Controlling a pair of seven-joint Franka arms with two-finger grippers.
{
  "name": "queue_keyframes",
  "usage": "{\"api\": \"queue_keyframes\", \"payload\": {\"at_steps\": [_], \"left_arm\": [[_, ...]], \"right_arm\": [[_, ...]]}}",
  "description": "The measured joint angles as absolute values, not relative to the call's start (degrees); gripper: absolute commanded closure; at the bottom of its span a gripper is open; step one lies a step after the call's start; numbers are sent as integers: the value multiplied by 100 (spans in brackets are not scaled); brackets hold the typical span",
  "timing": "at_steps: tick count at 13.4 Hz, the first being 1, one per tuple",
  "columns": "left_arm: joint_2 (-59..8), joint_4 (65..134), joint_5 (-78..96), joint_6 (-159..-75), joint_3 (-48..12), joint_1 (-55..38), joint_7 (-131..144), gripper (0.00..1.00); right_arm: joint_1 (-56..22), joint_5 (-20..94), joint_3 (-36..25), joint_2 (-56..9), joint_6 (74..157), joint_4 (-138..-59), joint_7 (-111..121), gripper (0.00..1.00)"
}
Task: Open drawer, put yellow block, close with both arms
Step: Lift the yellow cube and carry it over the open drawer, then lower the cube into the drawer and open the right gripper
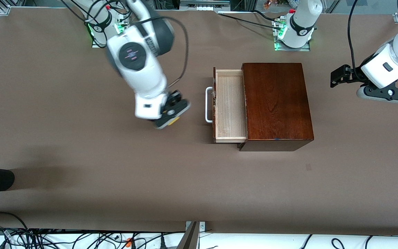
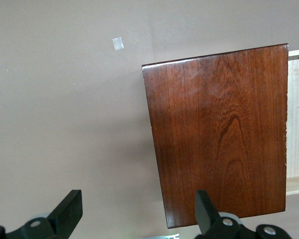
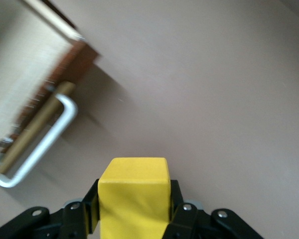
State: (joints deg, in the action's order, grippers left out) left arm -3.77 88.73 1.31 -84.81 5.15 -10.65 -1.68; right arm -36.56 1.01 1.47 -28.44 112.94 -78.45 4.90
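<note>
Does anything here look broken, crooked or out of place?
Nothing stands out. The drawer is pulled out straight and empty, the yellow block sits squarely between the right gripper fingers above the table, and the left gripper waits open beside the wooden box.

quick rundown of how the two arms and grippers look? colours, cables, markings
Both arms have glossy white shells with dark grey joint sections. The right arm shows a round dark cap with small pink marks, and a black cable loops alongside it. The right gripper and left gripper are black, with two fingers. Bases glow green and carry red buttons.
</note>
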Motion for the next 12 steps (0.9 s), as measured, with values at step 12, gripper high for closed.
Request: {"api": "queue_keyframes", "payload": {"at_steps": [12], "left_arm": [[-379, 8873, 131, -8480, 516, -1064, -167, 0]], "right_arm": [[-5094, -552, 177, -3970, 11551, -6453, 1641, 91]]}}
